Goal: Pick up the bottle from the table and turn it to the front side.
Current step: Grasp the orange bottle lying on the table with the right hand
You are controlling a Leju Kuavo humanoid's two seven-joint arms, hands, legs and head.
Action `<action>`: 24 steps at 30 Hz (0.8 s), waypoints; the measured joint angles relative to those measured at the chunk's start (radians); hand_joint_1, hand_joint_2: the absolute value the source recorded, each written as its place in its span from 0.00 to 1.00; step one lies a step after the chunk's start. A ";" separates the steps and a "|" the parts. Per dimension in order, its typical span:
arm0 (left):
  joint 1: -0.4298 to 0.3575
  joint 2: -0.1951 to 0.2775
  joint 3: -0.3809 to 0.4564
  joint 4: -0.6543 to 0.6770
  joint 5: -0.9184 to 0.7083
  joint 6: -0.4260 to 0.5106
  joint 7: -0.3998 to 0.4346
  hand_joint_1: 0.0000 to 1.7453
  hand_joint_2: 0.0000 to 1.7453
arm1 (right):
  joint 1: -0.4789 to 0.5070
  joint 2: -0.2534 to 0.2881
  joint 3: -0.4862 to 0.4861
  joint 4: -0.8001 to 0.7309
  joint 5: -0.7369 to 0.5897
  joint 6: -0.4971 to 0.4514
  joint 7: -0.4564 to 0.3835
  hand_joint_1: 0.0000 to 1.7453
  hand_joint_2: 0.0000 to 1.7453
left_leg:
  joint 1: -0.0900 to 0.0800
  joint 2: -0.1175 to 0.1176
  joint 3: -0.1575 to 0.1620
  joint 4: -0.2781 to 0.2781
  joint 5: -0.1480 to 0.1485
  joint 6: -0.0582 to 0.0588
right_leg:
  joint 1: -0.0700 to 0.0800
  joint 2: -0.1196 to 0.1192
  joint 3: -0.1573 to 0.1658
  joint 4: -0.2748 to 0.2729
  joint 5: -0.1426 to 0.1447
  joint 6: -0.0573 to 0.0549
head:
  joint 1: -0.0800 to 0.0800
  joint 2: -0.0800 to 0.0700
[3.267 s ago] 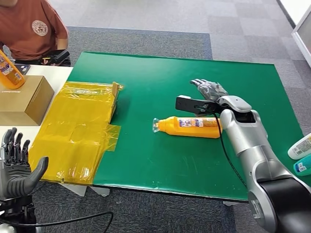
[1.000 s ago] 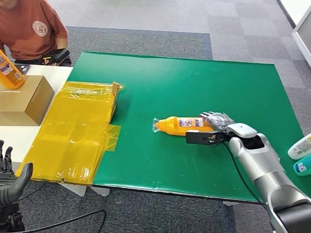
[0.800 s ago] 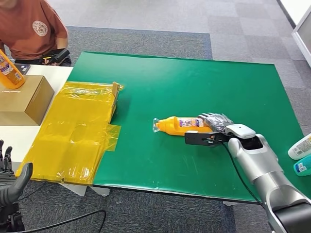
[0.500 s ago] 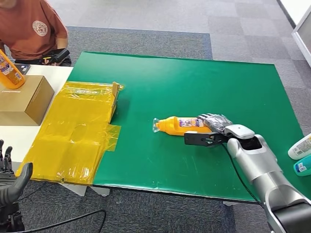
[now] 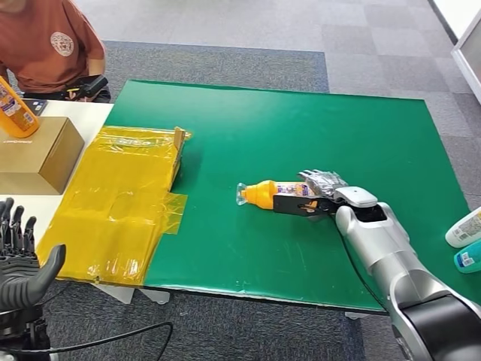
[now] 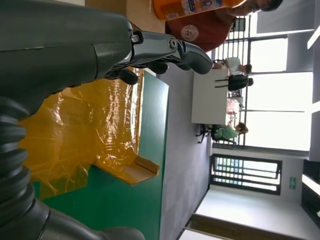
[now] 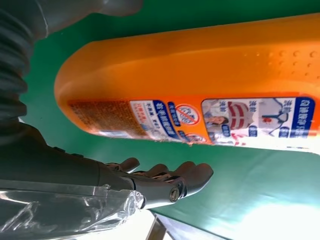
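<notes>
An orange bottle (image 5: 260,194) with a clear cap lies on its side on the green mat (image 5: 272,128), cap to the left. My right hand (image 5: 316,188) straddles its base end from the right. In the right wrist view the bottle (image 7: 196,80) lies between the thumb and the fingers (image 7: 166,182), its printed label showing. A strip of mat separates the fingers from the bottle, so nothing is gripped. My left hand (image 5: 24,259) hangs at the lower left off the table, fingers apart and empty; the left wrist view shows that hand (image 6: 151,47) too.
A yellow plastic bag (image 5: 119,195) covers the mat's left edge. A cardboard box (image 5: 34,154) with another orange bottle (image 5: 17,109) stands on the white table. A person in a brown shirt (image 5: 48,37) sits behind. Two bottles (image 5: 465,229) lie at the right edge.
My right hand came from behind the bottle to around its base end and slid left along it. The left hand dropped, then rose again. The bottle stays put.
</notes>
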 joint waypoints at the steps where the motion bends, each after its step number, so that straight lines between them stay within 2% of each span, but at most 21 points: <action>1: -0.001 0.002 -0.007 0.001 0.000 0.003 0.001 0.00 1.00 | -0.002 0.007 -0.006 0.016 0.005 -0.008 0.002 0.00 1.00 | 0.000 0.000 0.000 0.000 0.000 0.000 | 0.000 0.000 0.000 0.000 0.000 0.000 | 0.000 0.000; 9: -0.011 0.018 -0.053 0.014 0.001 0.019 0.011 0.00 1.00 | -0.039 0.062 -0.052 0.119 0.053 -0.049 0.015 0.00 1.00 | 0.000 0.000 0.000 0.000 0.000 0.000 | 0.000 0.000 0.000 0.000 0.000 0.000 | 0.000 0.000; 15: -0.011 0.025 -0.072 0.015 0.001 0.021 0.011 0.00 1.00 | -0.054 0.084 -0.076 0.163 0.077 -0.052 0.016 0.00 1.00 | 0.000 0.000 0.000 0.000 0.000 0.000 | 0.000 0.000 0.000 0.000 0.000 0.000 | 0.000 0.000; 19: -0.010 0.028 -0.076 0.015 0.001 0.021 0.011 0.00 1.00 | -0.054 0.089 -0.084 0.180 0.091 -0.052 0.016 1.00 1.00 | 0.000 0.000 0.000 0.000 0.000 0.000 | 0.000 0.000 0.000 0.000 0.000 0.000 | 0.000 0.000; 24: -0.005 0.029 -0.084 0.014 -0.002 0.021 0.010 0.00 1.00 | -0.054 0.090 -0.098 0.192 0.102 -0.061 0.014 1.00 1.00 | 0.000 0.000 0.000 0.000 0.000 0.000 | 0.000 0.000 0.000 0.000 0.000 0.000 | 0.000 0.000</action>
